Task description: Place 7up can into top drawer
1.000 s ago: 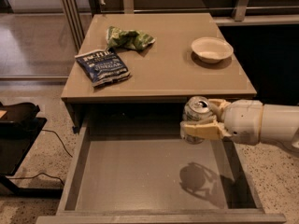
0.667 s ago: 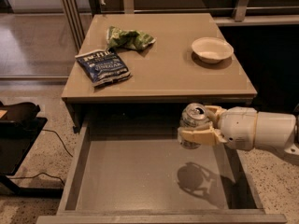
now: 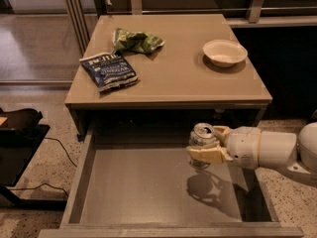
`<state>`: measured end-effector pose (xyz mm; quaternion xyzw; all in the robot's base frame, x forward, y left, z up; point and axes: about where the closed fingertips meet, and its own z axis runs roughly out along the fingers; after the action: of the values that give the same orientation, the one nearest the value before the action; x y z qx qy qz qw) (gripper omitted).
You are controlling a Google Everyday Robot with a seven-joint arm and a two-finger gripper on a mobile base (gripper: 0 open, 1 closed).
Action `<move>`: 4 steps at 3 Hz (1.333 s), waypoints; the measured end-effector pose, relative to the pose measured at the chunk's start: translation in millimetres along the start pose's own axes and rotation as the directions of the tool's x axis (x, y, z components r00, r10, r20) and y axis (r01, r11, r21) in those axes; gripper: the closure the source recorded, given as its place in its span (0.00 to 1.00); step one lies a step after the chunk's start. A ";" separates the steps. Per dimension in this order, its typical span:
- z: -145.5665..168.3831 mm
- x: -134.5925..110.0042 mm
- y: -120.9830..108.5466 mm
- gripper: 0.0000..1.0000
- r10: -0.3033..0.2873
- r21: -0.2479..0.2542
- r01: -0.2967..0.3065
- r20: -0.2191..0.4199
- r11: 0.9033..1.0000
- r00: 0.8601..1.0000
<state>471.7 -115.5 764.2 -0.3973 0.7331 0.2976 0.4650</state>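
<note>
Silver-white 7up can (image 3: 203, 139): upright, hanging above the right part of the open drawer, apparently clear of its floor.
Gripper (image 3: 205, 145): reached in from the right, its cream fingers (image 3: 207, 155) pinching the can's sides.
Top drawer (image 3: 133, 192): pulled out below the table (image 3: 183, 81), its grey floor catching the shadow (image 3: 208, 190) of can and gripper.
Tabletop: carried a white bowl (image 3: 224, 52), a green chip bag (image 3: 136, 40) and a dark blue chip bag (image 3: 109, 71), all well apart from the can.
Step in hand: the carry over the drawer looked complete; the lowering was not yet done.
Next move: probably a straight descent until the can's base met the floor, then spreading the fingers and drawing back without tipping it.
</note>
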 end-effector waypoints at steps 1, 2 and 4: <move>3.9 -0.2 0.8 1.00 -0.015 -0.008 0.015 -0.004 1.000 1.000; 15.2 16.2 -0.4 1.00 -0.029 0.004 0.029 0.014 1.000 0.999; 50.0 53.4 -4.3 1.00 -0.107 0.069 0.105 0.033 0.992 0.994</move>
<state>484.1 -93.7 695.3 -0.4143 0.7117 0.2551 0.5067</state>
